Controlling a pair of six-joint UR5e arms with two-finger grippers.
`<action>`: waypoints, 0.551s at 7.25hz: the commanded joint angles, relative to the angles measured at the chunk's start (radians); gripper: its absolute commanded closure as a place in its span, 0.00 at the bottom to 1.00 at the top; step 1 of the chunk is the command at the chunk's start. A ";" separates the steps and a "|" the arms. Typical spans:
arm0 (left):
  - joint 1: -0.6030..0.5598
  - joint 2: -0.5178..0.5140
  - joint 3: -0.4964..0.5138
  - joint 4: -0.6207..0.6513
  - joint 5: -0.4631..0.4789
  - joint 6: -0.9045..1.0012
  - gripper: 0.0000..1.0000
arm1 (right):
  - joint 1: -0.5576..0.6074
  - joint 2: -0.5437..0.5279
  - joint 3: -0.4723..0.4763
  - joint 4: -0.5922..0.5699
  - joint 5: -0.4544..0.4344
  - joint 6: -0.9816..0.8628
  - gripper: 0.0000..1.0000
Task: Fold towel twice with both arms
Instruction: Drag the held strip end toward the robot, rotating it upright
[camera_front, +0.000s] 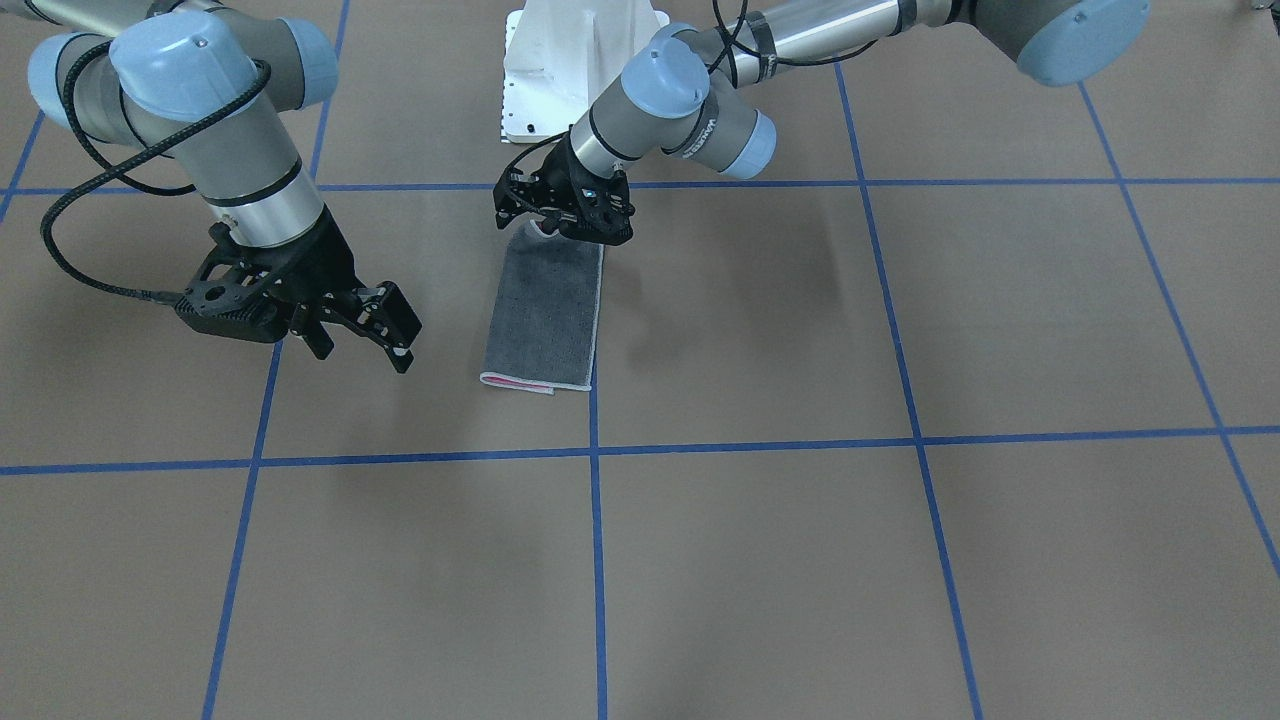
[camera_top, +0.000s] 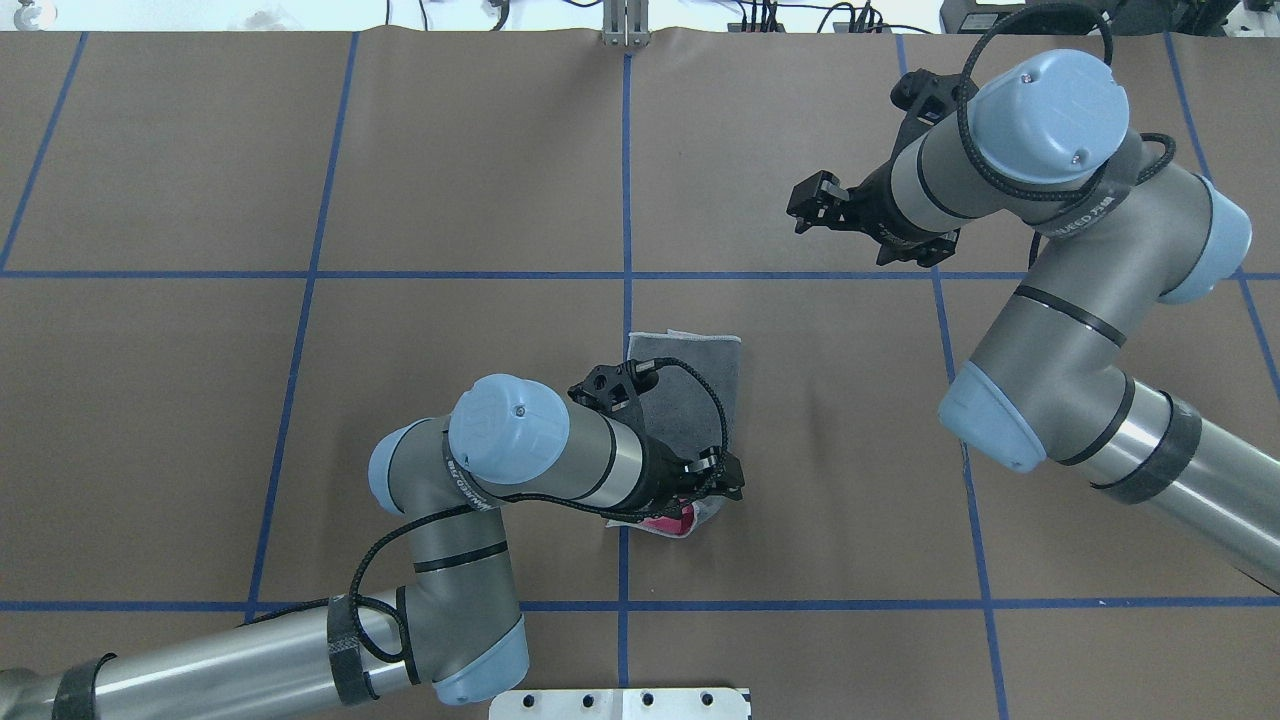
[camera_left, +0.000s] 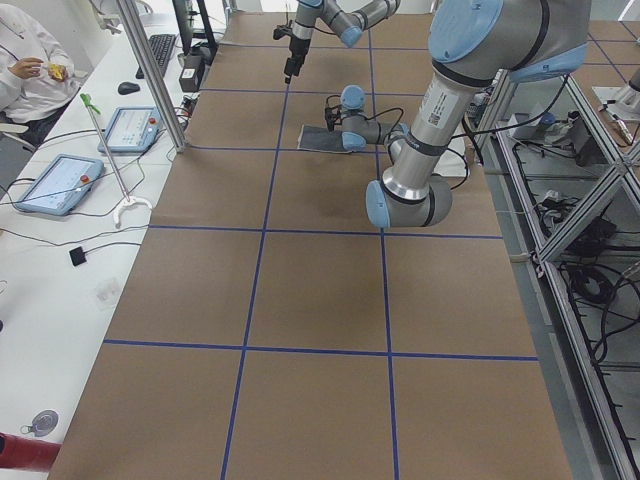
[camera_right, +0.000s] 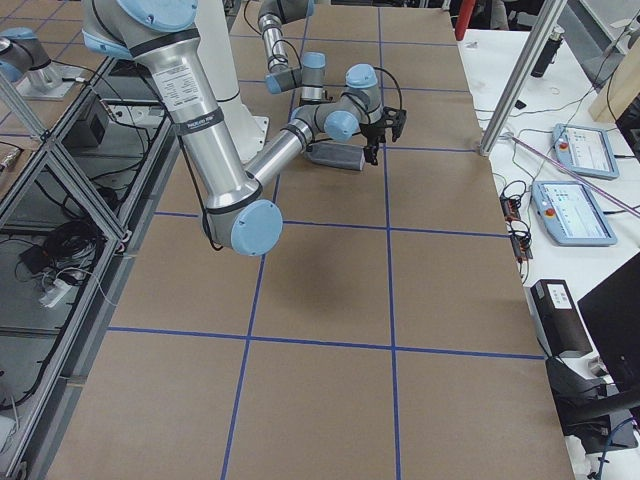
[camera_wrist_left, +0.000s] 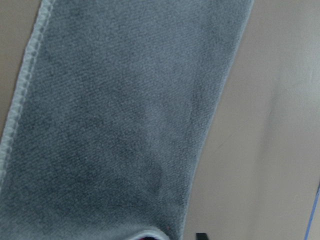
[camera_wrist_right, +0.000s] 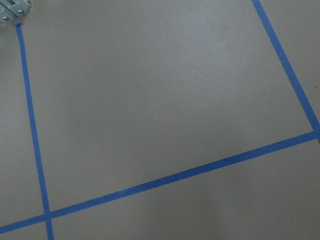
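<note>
The left gripper sits low over the near end of the towel. Its jaws are opening, letting that end go: the hem curls up beneath them and the pink face shows there, though the fingertips themselves are hidden, so the release is a judgement.

Taking 12 o'clock as straight away from the robot in the overhead view, the towel runs from this gripper towards 12. It is a narrow strip folded once, grey face up, and its long axis lies along the 6–12 line. It lies flat on the table, just right of the centre tape line. The left wrist view shows the same grey strip stretching away from the jaws.

The far end of the strip lies free, with no gripper on it.

Beyond it, at about 1–2 o'clock from that far end and well apart, the right gripper hangs above bare table, jaws spread wide and empty. Its wrist view shows only tape lines.

The left arm is therefore the nearer one by far. The second fold probably has to travel along the long axis, carrying the near end towards 12. To share in it, the right gripper would first need to come in towards 7–8 o'clock.
</note>
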 joint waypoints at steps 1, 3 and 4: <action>-0.027 0.001 -0.041 0.024 -0.057 0.000 0.01 | 0.000 0.000 0.001 0.000 -0.002 0.000 0.01; -0.052 0.005 -0.084 0.094 -0.081 0.002 0.01 | 0.000 -0.005 0.008 -0.001 -0.006 0.023 0.00; -0.069 0.011 -0.083 0.096 -0.099 0.009 0.01 | -0.015 -0.026 0.034 -0.002 -0.006 0.073 0.00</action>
